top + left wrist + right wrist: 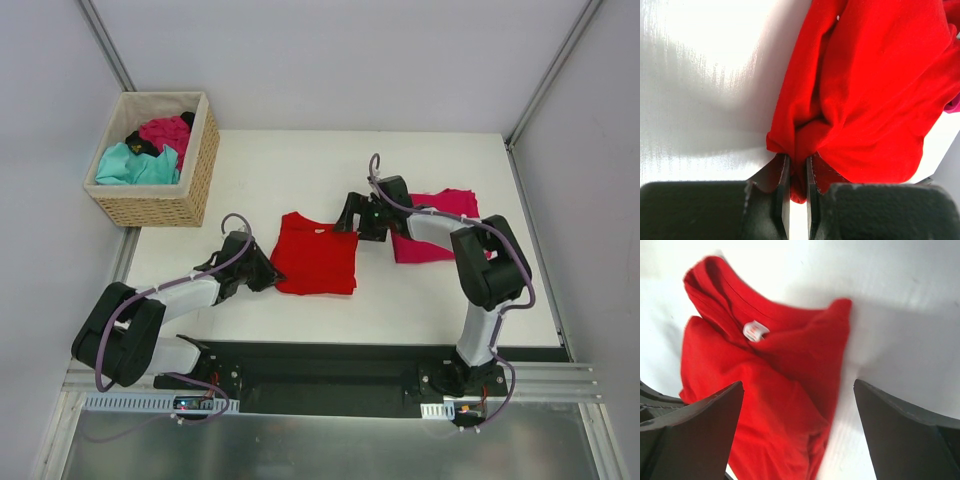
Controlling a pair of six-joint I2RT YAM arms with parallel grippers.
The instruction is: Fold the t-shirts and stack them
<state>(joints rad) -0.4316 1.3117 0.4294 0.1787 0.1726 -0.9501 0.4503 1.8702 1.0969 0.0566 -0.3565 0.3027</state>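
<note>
A bright red t-shirt (315, 255) lies folded on the white table (290, 170), collar towards the back. My left gripper (268, 272) is shut on a bunched fold at its left edge; in the left wrist view the gripper (797, 172) pinches the red cloth (875, 90). My right gripper (350, 215) is open and empty, just above the shirt's far right corner. In the right wrist view the gripper (798, 384) has its jaws wide apart over the red shirt (765, 390), whose white neck label (754, 331) shows. A folded pinkish crimson t-shirt (440, 225) lies to the right, partly under the right arm.
A tan wicker basket (160, 205) stands off the table's back left corner. It holds a teal shirt (135, 165), a magenta shirt (168, 130) and a black one (140, 142). A sliver of crimson cloth (952, 105) shows in the left wrist view.
</note>
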